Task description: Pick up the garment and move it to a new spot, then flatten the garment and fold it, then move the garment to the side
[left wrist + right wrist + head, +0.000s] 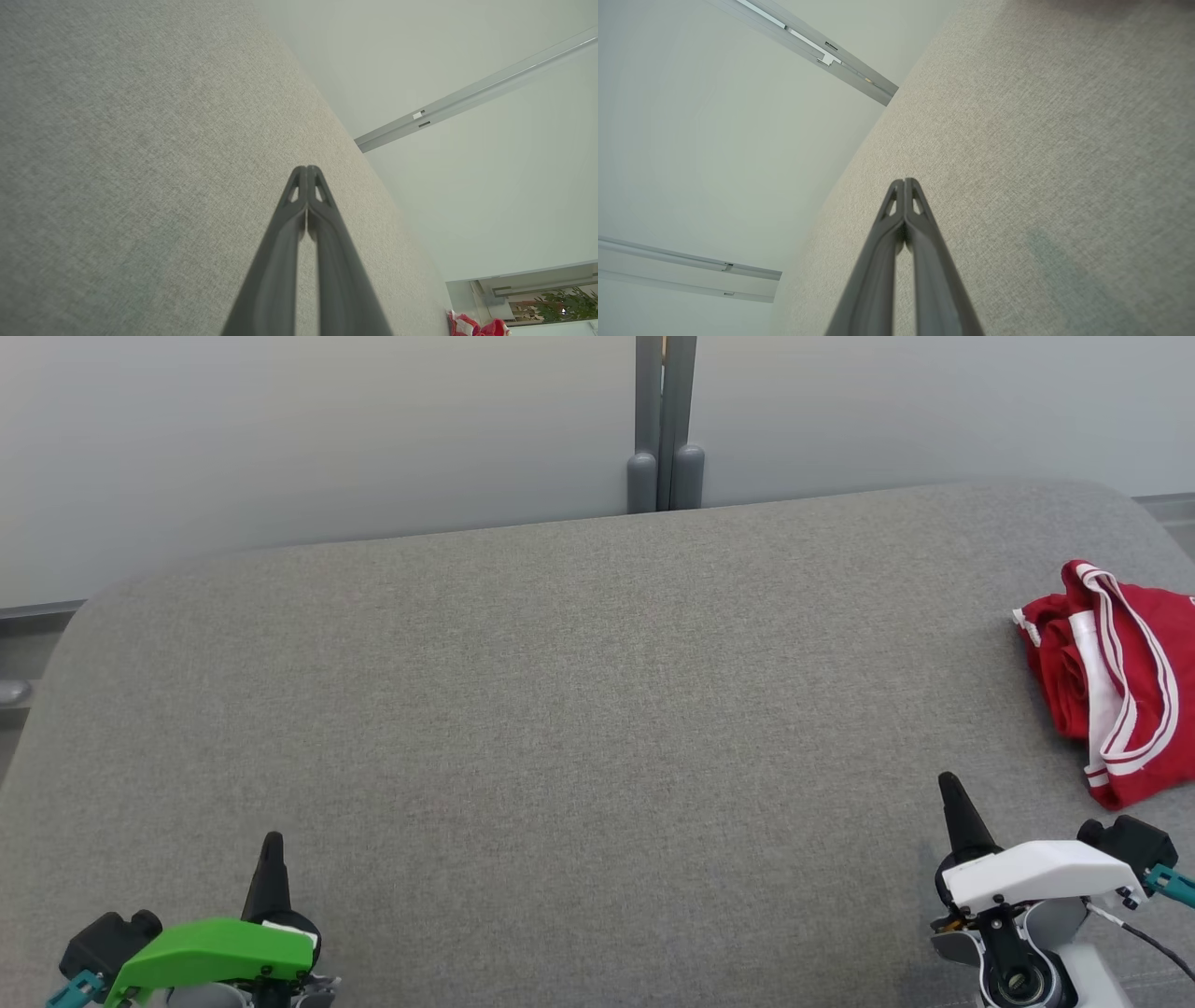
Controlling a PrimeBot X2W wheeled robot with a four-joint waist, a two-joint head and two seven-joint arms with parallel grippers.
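– Spreading over most of the head view, what is lying there?

– A grey upholstered cushion (560,709) is filling the frame from the bottom edge up to the pale wall (280,429) along the top.

– And where is the task's thing sitting?

– The red garment (1116,681), trimmed with white stripes, is lying bunched in loose folds at the right edge of the frame. It is running partly out of the picture, just above the right gripper (950,793).

– What are the grippers doing?

– The right gripper is resting at the lower right with its two dark fingers pressed tip to tip, gripping nothing. The left gripper (272,845) is sitting at the lower left in the same way, closed and empty, well apart from the cloth.

– So which step is going on?

– I am judging that it fits two stages. Either the garment is waiting at the side to be carried elsewhere, or it is already folded, roughly, and set aside. The slack folds are not settling it.

– How is the cloth likely to be handling?

– It is looking soft and layered, so a pinch at a striped hem would be lifting one layer, and a pinch into the bulk would be dragging the whole bundle.
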